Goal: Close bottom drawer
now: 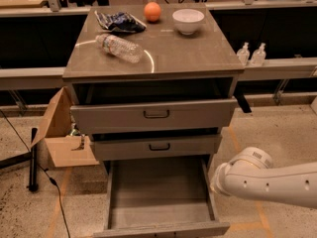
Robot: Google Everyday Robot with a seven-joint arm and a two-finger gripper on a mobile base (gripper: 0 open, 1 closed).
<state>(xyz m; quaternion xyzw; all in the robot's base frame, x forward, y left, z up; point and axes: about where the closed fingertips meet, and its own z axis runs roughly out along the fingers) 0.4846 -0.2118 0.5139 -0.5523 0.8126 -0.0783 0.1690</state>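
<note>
Three drawers in the grey cabinet (153, 58) — the bottom drawer (158, 197) pulled far out, both above ajar. On top: one plastic bottle (119, 47), one orange (152, 11), one white bowl (188, 20), one crumpled bag (119, 22). Two small bottles (250, 54) on the ledge; one cardboard box (62, 135) on speckled floor. The gripper (214, 184) seems to sit beside the drawer's right wall — open or closed, I cannot tell.

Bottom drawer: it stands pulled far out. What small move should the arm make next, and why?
Probably bring the gripper toward the camera and around to the front panel of the bottom drawer. The drawer is pulled far out, and the gripper sits beside its right wall, further back than the front panel, so from there it likely cannot push the drawer in.
</note>
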